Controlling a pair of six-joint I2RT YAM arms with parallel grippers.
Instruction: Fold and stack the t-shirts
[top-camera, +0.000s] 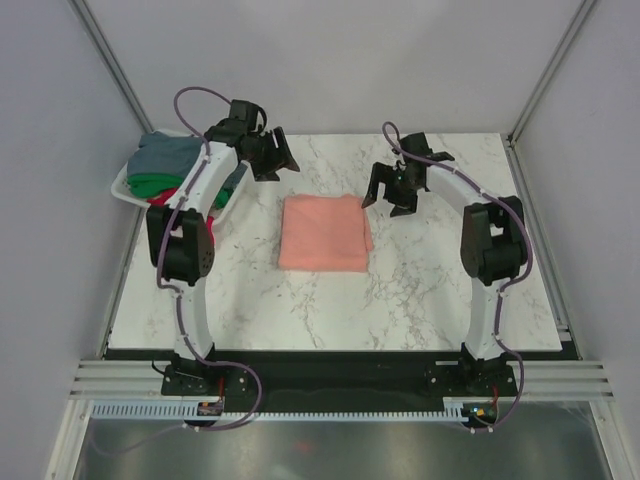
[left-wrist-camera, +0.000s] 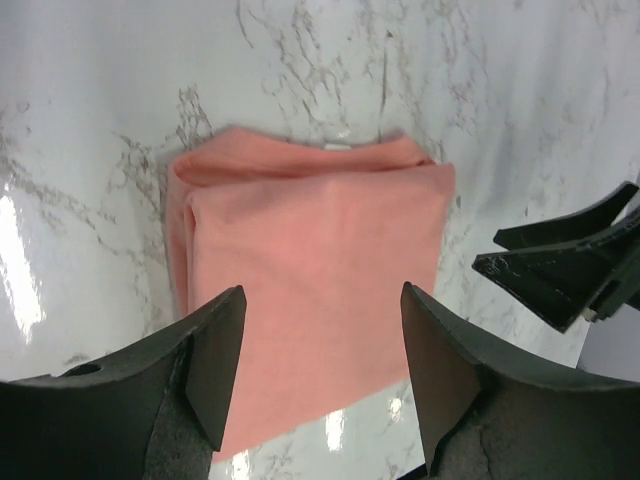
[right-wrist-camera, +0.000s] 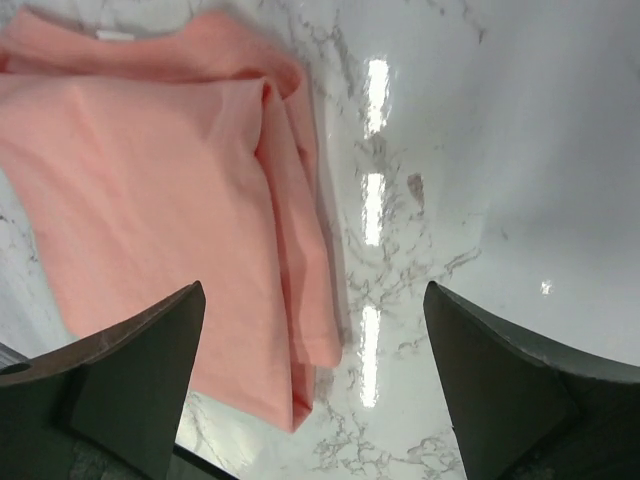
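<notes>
One camera looks down from high behind the arms at the whole tabletop (top-camera: 420, 290). Two wrist cameras look down from close, past the left claw (left-wrist-camera: 322, 300) and the right claw (right-wrist-camera: 314, 287). All three see the pink shirt (top-camera: 322, 233).

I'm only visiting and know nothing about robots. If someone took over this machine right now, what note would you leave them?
The left gripper is open and empty, above the table near the basket.
The right gripper is open and empty, just to the right of the salmon-pink shirt.
The salmon-pink shirt lies folded flat mid-table.
The grey-blue shirt, green shirt and red shirt are bunched in the basket.
Done: one shirt folded.
Left: fold the other three and stack them.
</notes>
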